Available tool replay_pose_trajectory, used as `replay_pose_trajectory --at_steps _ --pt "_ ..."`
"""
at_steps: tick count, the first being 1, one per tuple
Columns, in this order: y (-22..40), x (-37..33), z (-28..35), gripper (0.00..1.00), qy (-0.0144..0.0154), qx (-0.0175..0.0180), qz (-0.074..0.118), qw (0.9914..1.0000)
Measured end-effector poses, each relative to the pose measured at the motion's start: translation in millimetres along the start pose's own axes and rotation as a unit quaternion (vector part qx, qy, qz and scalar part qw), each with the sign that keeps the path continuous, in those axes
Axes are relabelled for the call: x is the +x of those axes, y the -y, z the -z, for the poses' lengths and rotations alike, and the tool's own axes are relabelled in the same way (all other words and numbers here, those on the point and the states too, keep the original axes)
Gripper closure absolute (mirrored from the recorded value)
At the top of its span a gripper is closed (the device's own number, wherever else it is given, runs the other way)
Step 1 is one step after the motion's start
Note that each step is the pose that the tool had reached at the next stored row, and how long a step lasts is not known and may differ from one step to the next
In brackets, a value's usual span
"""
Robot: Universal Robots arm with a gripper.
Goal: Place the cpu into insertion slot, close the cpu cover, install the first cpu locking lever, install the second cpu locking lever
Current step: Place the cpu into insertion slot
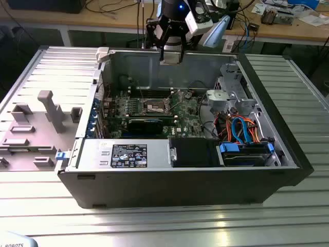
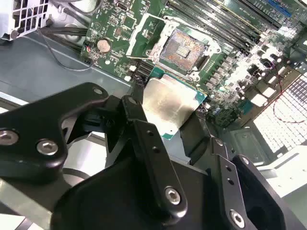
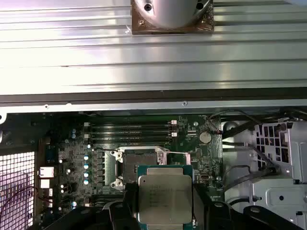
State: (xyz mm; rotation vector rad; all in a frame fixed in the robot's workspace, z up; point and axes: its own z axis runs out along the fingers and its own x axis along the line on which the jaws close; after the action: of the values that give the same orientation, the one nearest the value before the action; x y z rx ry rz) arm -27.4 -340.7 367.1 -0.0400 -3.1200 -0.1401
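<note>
Tool (image 1: 170,56): black, two-fingered, hanging over the open computer case (image 1: 154,188) on the ribbed metal desk (image 1: 154,226), clamped on the cpu (image 3: 165,196) by two opposite edges. Cpu: silver face up, held in the air above the green motherboard (image 2: 115,21), near the insertion slot (image 2: 184,45) but not in it. Slot: contacts bare.

Place: a robotics lab or electronics workshop, plain as day.
Surface: a ribbed aluminium surface (image 1: 288,87) carried the work, slotted like a rig bed.
Workpiece: an open computer case (image 1: 180,185) lay on its side, its green motherboard (image 1: 187,110) bare.
Fixtures: a grey moulded jig tray (image 1: 31,136) sat just beside it, at the exterior view's left.
Background: a wooden surface (image 1: 51,21) behind was strewn with cables (image 1: 110,7) and loose parts.
</note>
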Motion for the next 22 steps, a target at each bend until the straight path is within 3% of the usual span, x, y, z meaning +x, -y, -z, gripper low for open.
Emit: replay_pose_trajectory --at_steps 13,18,22 --pt "0.4 3.8 -2.2 0.45 -0.0001 0.0 0.001 1.0" --pt "0.7 5.0 -4.2 0.45 -0.0022 0.0005 0.024 0.99971" --pt "0.9 6.5 -6.0 0.45 -0.0024 0.0005 0.026 0.99965"
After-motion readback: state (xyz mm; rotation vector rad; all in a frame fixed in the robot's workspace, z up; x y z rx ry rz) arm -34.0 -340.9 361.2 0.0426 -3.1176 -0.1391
